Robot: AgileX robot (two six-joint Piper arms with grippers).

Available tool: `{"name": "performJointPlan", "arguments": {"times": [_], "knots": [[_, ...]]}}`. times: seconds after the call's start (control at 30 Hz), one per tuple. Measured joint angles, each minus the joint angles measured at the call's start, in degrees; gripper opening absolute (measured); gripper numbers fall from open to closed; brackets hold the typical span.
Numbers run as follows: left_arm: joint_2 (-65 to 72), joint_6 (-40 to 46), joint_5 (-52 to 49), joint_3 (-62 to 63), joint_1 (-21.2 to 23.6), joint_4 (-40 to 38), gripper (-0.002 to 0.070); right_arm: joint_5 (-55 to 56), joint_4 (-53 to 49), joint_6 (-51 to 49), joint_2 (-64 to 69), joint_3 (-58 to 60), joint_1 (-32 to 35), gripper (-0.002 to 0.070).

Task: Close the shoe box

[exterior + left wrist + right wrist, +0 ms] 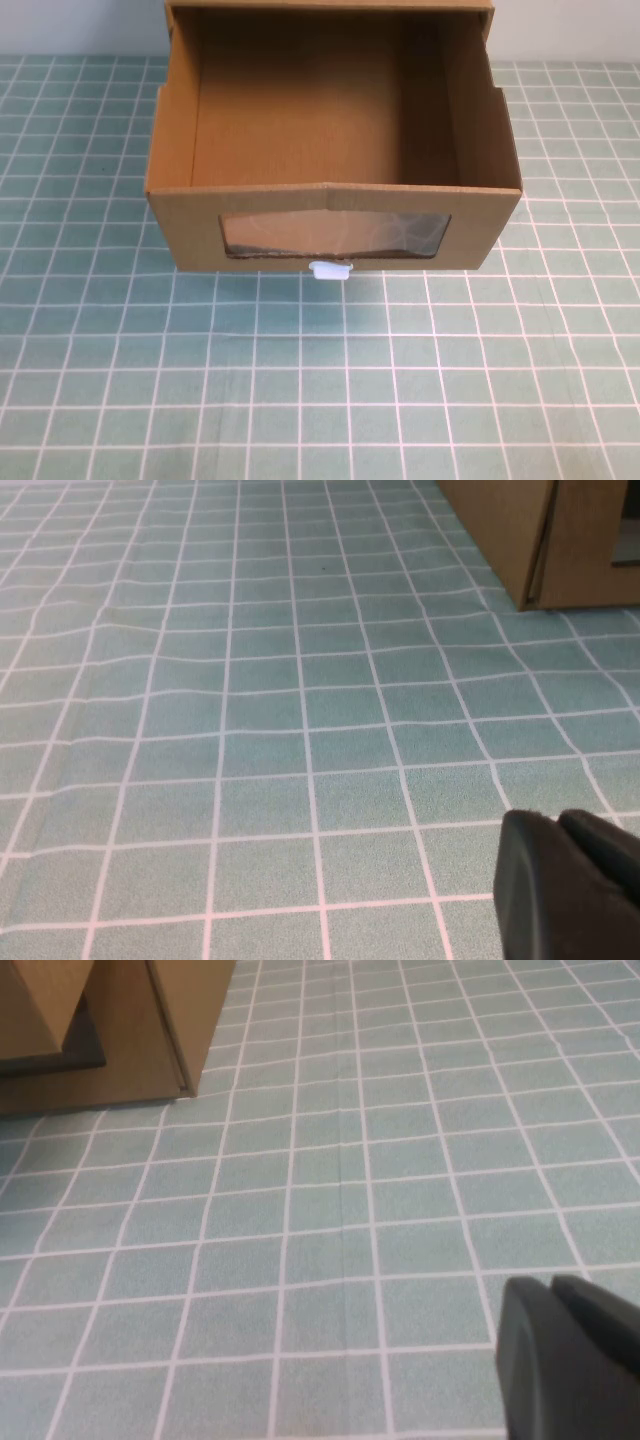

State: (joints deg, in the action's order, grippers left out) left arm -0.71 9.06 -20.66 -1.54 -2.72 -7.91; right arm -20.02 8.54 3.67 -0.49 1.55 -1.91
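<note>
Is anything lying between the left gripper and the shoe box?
No. In the left wrist view, only bare checked tablecloth separates the left gripper from the shoe box.

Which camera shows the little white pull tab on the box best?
The high view: the white pull tab sits below the shoe box window. Both wrist views show only box corners, far from the left pincer and right pincer.

My left gripper (570,885) and right gripper (565,1360), low over the cloth (320,400), look matt black plastic; the shoe box (270,130) is smooth matt cardboard, its window (335,235) glossy film.
</note>
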Motion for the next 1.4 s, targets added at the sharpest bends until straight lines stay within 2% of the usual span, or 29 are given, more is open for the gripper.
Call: {"name": "performJointPlan", "arguments": {"times": [1.17, 1.3, 1.4], "knots": [[0.0, 0.0, 0.0, 0.0, 0.0, 0.2, -0.0005, 0.0, 0.0, 0.0, 0.0, 0.0, 0.0, -0.0013], [0.0, -3.5, 2.3, 0.0, 0.0, -5.1, -0.0005, 0.0, 0.0, 0.0, 0.0, 0.0, 0.0, -0.0013], [0.0, -8.4, 7.9, 0.0, 0.0, -15.0, -0.0005, 0.0, 0.0, 0.0, 0.0, 0.0, 0.0, -0.0013]]}}
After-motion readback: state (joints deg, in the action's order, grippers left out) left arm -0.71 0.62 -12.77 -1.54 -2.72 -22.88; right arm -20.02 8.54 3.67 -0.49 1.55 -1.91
